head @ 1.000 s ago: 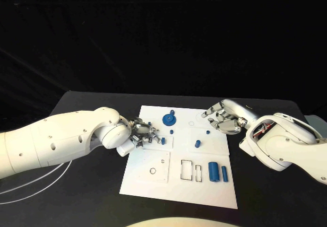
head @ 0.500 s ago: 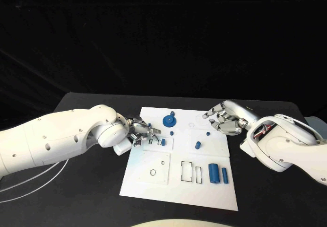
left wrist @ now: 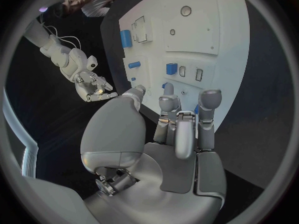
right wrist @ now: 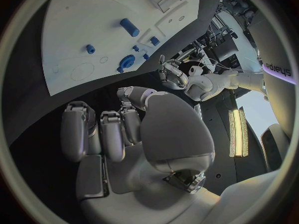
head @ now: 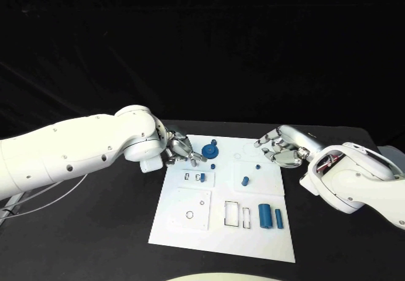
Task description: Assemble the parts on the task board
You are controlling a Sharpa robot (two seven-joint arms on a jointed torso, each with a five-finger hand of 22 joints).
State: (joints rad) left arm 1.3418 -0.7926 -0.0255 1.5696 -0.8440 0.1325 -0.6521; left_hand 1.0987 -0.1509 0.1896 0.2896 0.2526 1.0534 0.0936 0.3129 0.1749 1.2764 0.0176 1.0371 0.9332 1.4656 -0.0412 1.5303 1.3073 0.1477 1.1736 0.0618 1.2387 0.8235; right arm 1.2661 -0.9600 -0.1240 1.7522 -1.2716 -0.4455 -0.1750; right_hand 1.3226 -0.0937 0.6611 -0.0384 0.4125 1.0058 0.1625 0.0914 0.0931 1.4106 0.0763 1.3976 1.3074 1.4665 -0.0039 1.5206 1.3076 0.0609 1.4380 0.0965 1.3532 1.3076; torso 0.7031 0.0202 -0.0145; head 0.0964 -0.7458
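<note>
Nearest on the white task board (head: 221, 234), two blue cylinders (head: 270, 214) lie side by side near its right edge. Further back, a small blue block (head: 244, 181) sits mid-board, and a blue gear (head: 209, 151) sits near the far end. Left robot hand (head: 179, 150) hovers just beside the gear, fingers loosely apart, holding nothing. Right robot hand (head: 282, 150) hangs over the board's far right edge, fingers curled, empty.

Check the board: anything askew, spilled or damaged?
Nothing stands out. The task board lies flat and whole on the black table, and the blue parts, among them the two cylinders and the round piece, all sit on it. The left hand and right hand hold nothing.
</note>
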